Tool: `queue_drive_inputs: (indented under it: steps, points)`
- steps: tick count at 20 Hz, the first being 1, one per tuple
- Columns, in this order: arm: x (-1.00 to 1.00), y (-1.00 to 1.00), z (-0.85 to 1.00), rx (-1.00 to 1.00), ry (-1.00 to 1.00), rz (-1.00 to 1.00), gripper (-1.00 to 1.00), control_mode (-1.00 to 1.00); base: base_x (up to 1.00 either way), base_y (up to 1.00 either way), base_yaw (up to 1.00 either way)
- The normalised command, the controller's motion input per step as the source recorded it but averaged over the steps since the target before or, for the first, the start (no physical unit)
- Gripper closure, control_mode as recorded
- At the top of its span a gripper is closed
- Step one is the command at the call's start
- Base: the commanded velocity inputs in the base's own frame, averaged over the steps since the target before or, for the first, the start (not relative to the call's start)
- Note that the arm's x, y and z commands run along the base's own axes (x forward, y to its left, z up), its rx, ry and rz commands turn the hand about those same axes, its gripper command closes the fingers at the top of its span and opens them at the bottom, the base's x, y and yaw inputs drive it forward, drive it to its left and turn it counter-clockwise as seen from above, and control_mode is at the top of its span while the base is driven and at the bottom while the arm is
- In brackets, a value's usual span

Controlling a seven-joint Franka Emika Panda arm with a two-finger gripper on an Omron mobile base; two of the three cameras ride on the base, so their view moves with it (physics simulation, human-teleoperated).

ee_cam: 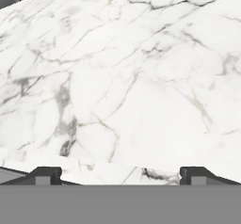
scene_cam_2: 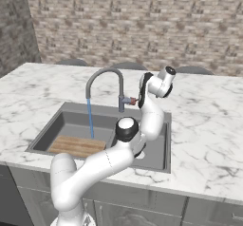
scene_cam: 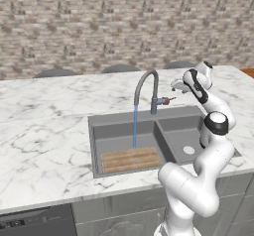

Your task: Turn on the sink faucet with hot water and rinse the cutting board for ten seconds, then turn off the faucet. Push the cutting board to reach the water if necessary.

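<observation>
Running water [scene_cam: 135, 126] just behind the cutting board [scene_cam: 131, 159]; gripper [ee_cam: 120, 175] wide open, empty.

The arm [scene_cam: 193, 180] was glossy white with rounded links, black joint bands, and dark finger tips [ee_cam: 44, 175].

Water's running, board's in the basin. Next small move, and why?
Probably nudge the cutting board toward the back of the sink: the water appears to land right at its far edge. The gripper, fingertips apart, sits up by the faucet lever.
</observation>
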Motion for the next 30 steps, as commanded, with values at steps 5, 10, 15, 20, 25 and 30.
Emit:
queue_drive_inputs:
  steps: [5, 10, 15, 20, 25, 30]
  points:
    - [0.00, 0.00, 0.00, 0.00, 0.00, 0.00, -1.00, -1.00, 0.00, 0.00, 0.00]
    - [0.00, 0.00, 0.00, 0.00, 0.00, 0.00, -1.00, -1.00, 0.00, 0.00, 0.00]
    - [-0.08, 0.00, 0.00, 0.00, 0.00, 0.00, -1.00, -1.00, 0.00, 0.00, 0.00]
    - [-0.13, 0.00, -0.05, 0.00, 0.00, 0.00, -1.00, -1.00, 0.00, 0.00, 0.00]
    - [-0.18, 0.00, -0.09, 0.00, 0.00, 0.00, -1.00, -1.00, 0.00, 0.00, 0.00]
    - [-0.14, 0.00, -0.12, 0.00, 0.00, 0.00, -1.00, -1.00, 0.00, 0.00, 0.00]
